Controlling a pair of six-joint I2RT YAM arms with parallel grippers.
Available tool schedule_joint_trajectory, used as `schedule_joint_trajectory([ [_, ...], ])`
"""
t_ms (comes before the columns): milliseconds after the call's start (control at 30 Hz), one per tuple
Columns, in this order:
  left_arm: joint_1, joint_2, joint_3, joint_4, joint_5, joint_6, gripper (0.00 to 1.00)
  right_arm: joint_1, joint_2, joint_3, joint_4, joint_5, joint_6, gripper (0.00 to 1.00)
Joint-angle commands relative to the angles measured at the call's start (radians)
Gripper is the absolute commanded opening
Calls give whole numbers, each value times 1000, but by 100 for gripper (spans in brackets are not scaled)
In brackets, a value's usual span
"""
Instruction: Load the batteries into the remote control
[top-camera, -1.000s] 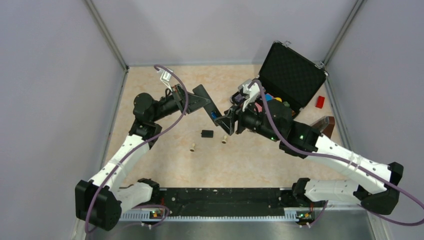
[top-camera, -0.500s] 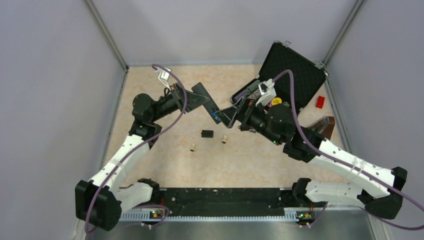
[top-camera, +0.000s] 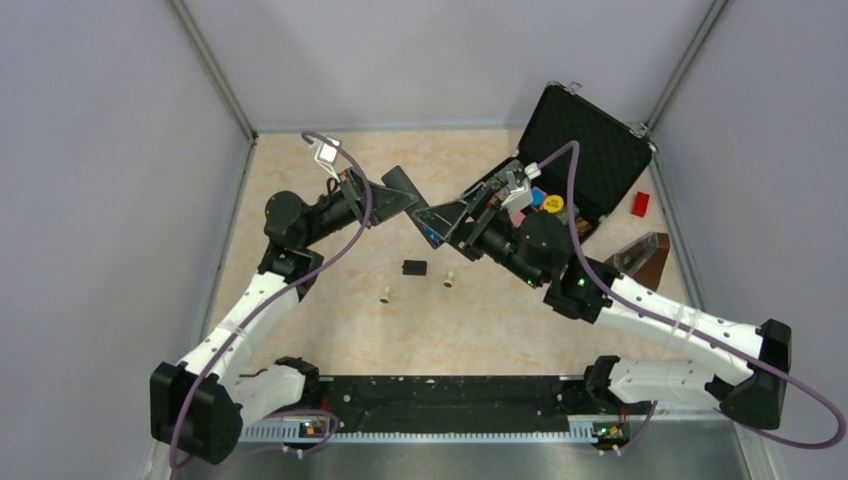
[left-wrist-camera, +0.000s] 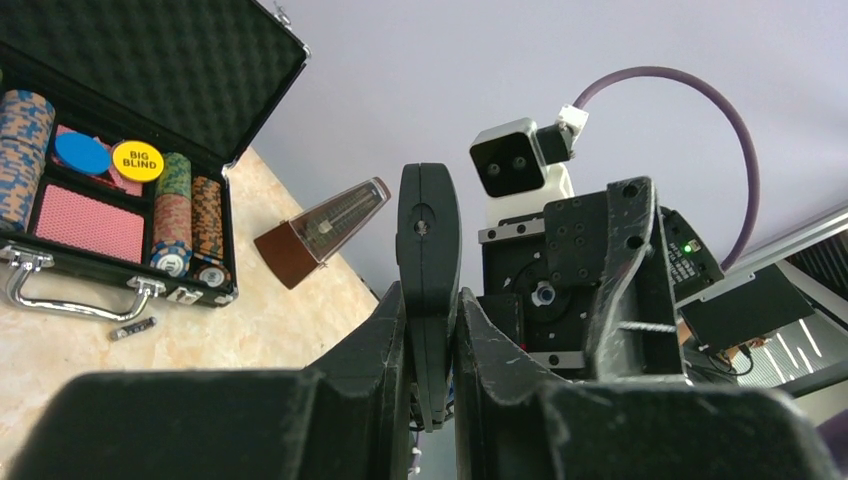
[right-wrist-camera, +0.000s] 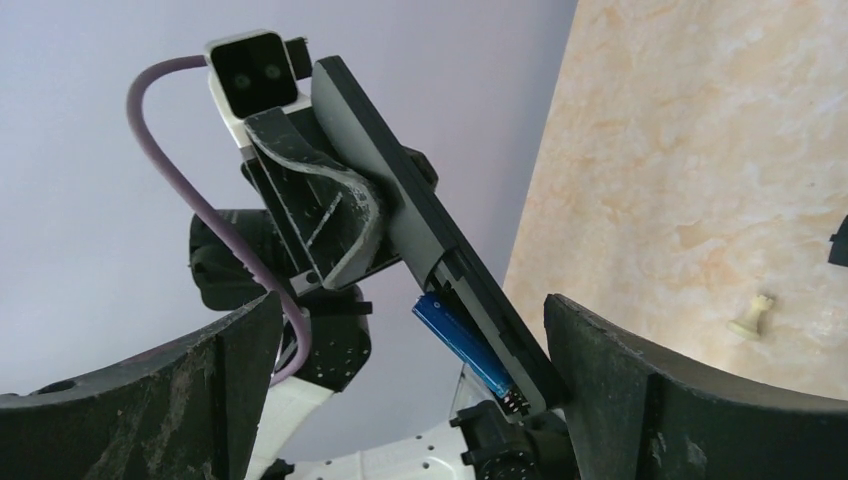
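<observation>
Remote held off the table, one battery showing in its open bay.

The left gripper (left-wrist-camera: 430, 310) is clamped on the remote control (right-wrist-camera: 400, 190), holding it tilted above the table (top-camera: 480, 320). A blue battery (right-wrist-camera: 462, 342) sits in the open compartment at the remote's lower end. The right gripper (top-camera: 441, 220) has its jaws spread wide on either side of that end, gripping nothing. The back cover (top-camera: 414, 267) lies on the table near the remote's lower end.
</observation>
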Motion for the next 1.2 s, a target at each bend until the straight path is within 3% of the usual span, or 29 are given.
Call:
schedule_joint_trajectory([
  [0,-3,-34,-21,85,-4,-13,0,-10,17,-4,86,-10,69,99],
  [433,-2,-23,-10,99,10,-9,0,-22,30,-16,69,-31,96,69],
  [567,-3,-30,-10,99,15,-7,0,-39,49,-16,65,-72,127,51],
  [900,-2,-54,-6,82,-10,-12,0,-45,52,-44,91,-89,150,41],
  [1167,-2,-85,14,94,-69,-109,0,-45,50,-83,173,-98,152,33],
])
